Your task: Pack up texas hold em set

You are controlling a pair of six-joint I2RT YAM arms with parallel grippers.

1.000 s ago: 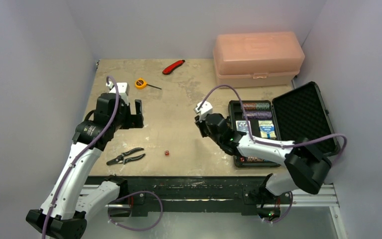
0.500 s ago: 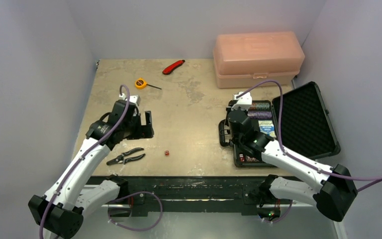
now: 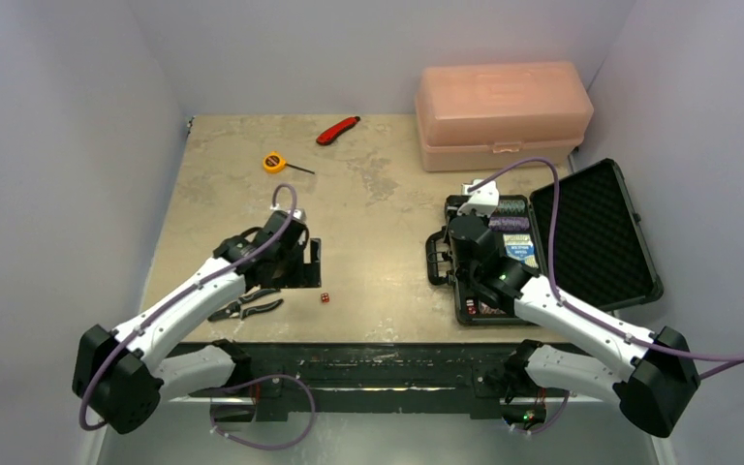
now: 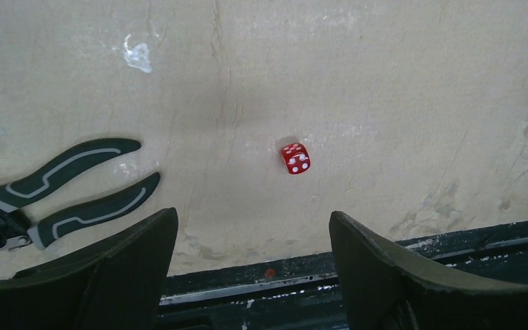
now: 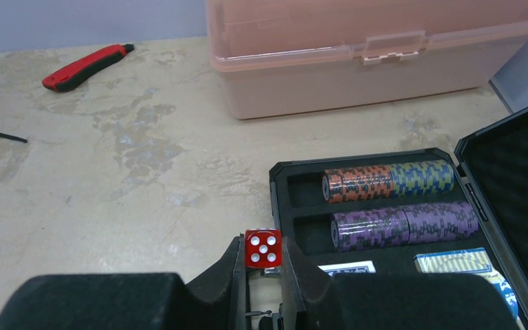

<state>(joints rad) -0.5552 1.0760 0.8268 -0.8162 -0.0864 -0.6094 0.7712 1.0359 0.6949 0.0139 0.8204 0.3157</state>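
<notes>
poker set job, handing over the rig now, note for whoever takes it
Right gripper: shut on a red die by the handle side of the open black case.
Left gripper: open, above the second die on the table, by the pliers.
Done: chip rolls and card decks in the case.
Left: place held die, pack the second, close the lid.

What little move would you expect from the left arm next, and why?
Probably lower the left hand over the loose die and close. The hand is open, the die lies on the table just ahead of it, clear of the pliers, and it belongs in the case. The right hand holds another die.
</notes>
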